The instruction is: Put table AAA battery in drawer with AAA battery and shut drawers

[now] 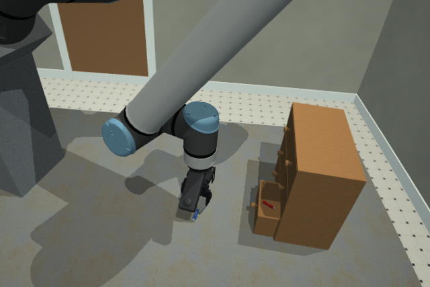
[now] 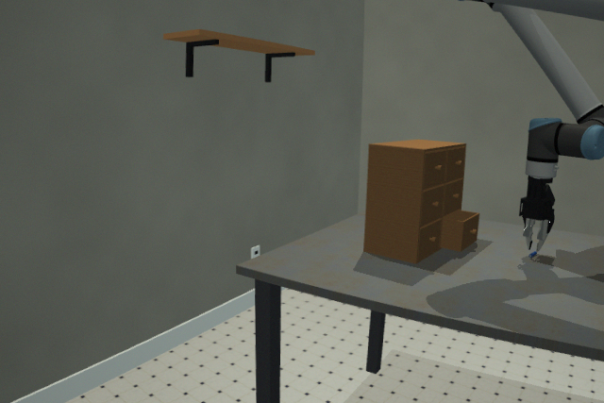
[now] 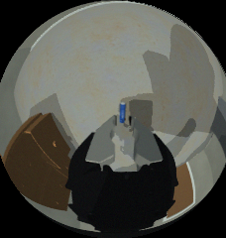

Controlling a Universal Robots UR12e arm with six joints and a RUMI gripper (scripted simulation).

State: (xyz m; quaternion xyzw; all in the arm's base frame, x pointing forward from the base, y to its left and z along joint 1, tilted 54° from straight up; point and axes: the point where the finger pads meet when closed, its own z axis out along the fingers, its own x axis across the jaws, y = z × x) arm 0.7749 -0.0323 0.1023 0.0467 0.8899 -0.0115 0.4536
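AAA battery (image 1: pixel 195 214) (image 2: pixel 532 254) (image 3: pixel 122 113), blue, lies on the counter (image 1: pixel 215 259) (image 2: pixel 311 261) (image 3: pixel 68 64) just below the claw (image 1: pixel 199 210) (image 2: pixel 534 248) (image 3: pixel 122 116), whose 2 fingers stand slightly apart, gripping nothing. Lower right in the top view, 1 red battery (image 1: pixel 268 204) sits inside the open drawer (image 1: pixel 267 225) (image 2: pixel 461 231).

Blue AAA battery (image 1: pixel 195 214) (image 2: pixel 532 254) (image 3: pixel 123 113) lying on table, red battery (image 1: pixel 268 204) lying in open bottom drawer (image 1: pixel 267 225) (image 2: pixel 461 231)

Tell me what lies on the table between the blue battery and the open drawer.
Only bare tabletop and shadow lie between the blue battery and the open drawer, as the top view shows.
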